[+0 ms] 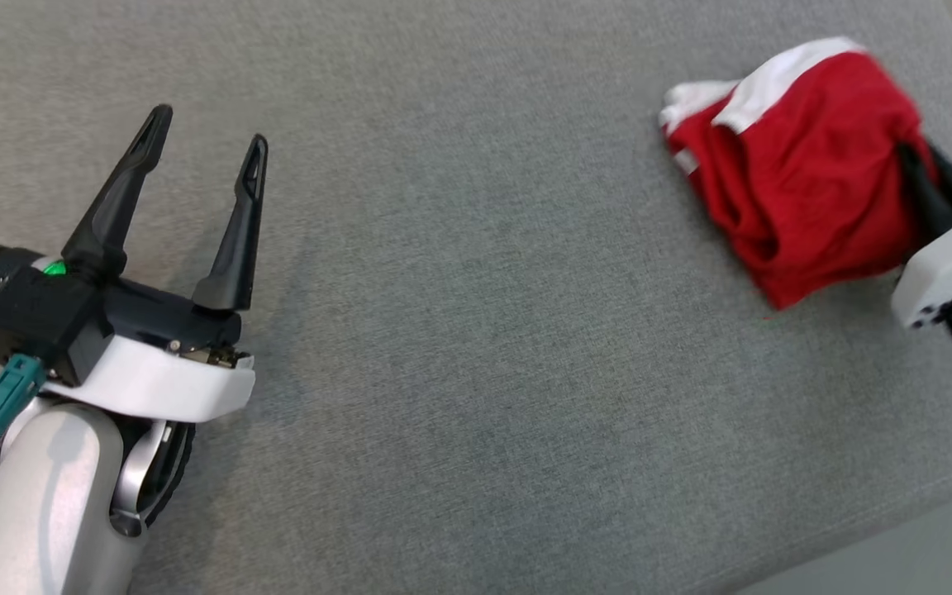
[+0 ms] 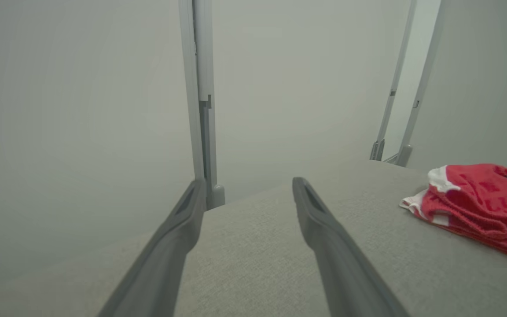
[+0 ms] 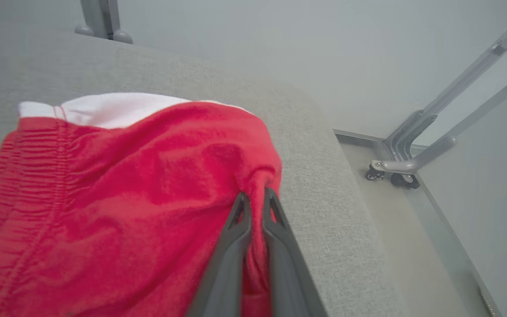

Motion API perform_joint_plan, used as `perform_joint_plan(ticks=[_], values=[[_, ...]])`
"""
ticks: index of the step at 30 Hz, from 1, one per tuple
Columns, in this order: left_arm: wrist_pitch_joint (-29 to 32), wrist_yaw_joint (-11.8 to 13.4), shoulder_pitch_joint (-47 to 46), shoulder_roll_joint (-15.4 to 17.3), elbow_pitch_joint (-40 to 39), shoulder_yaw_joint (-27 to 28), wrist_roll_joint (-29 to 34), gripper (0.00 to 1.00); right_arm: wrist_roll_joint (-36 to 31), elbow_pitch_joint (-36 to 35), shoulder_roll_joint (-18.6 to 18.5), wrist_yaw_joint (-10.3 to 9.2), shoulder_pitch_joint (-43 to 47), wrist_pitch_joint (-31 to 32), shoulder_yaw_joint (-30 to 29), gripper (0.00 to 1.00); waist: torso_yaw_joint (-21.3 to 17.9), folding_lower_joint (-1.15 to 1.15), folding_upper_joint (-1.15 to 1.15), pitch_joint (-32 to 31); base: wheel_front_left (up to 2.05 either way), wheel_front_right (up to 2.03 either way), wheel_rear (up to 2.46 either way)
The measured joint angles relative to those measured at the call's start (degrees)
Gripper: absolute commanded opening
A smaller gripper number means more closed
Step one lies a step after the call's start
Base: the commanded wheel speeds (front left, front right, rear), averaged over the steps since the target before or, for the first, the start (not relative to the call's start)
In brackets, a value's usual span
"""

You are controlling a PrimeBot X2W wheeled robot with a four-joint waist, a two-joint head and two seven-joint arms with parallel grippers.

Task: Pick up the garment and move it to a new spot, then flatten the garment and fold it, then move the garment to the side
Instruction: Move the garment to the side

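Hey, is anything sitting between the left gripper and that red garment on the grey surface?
Nothing visible does. Bare grey padded surface lies between the open left gripper and the red garment, which sits toward the surface's right side. The right gripper is shut on the garment's edge there.

Splayed left claw (image 1: 208,128), pinched right claw (image 3: 256,197)

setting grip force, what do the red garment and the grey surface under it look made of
Red garment: probably soft knit cloth, matte, ribbed gathers along one edge, bunching where the right gripper pinches it. Grey surface: seemingly woven upholstery fabric, matte, fine speckled weave; what lies beneath cannot be told.
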Motion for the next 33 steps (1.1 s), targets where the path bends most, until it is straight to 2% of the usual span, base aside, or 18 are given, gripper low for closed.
perform_joint_plan(ticks=[3,10,11,12,16,19,25,33], values=[[0.77,-0.34,-1.52,0.29,-1.05,-0.62,0.35,1.0,-0.84,3.99,-1.55,-0.01,-3.43,-1.41,-1.05,0.0,-1.17,0.0,0.0,2.19,0.0,0.0,0.0],[1.94,-0.92,-3.65,0.93,-1.52,-1.15,0.67,1.0,-4.12,11.61,-2.49,0.0,-9.81,-5.04,-1.69,0.0,-3.05,0.0,0.0,5.68,0.0,0.0,0.0],[1.94,-0.96,-3.65,1.0,-1.43,-1.22,0.67,1.0,-4.83,12.48,-2.35,0.0,-10.32,-5.49,-1.82,0.16,-3.18,0.0,0.0,5.89,0.0,0.0,0.0],[1.94,-0.98,-3.66,1.02,-1.38,-1.31,0.67,1.0,-5.28,13.46,-2.05,0.0,-10.9,-5.88,-2.27,1.0,-3.24,0.0,0.0,6.04,0.0,0.0,0.0],[1.54,-0.98,-3.87,0.73,-0.49,-1.63,0.53,1.0,-6.59,16.3,-1.13,-0.01,-12.12,-6.87,-4.71,1.0,-2.9,0.0,0.0,5.6,0.0,0.0,0.0],[0.54,-0.84,-3.7,0.32,0.59,-1.62,0.13,1.0,-7.06,15.77,-0.23,-0.01,-11.74,-7.1,-6.39,1.0,-2.42,0.0,0.0,4.37,0.0,0.0,0.0],[-1.75,0.59,-1.04,-1.16,3.22,-1.12,-1.03,1.0,-7.64,4.33,3.16,-0.01,-6.25,-7.35,-11.17,1.0,-0.92,0.0,0.0,0.37,0.0,0.0,0.0],[-4.45,3.13,3.64,-2.19,5.98,1.59,-3.22,1.0,-8.68,-9.68,10.13,-0.01,5.31,-7.34,-16.16,1.0,3.99,0.0,0.0,-5.21,0.0,0.0,0.0]])
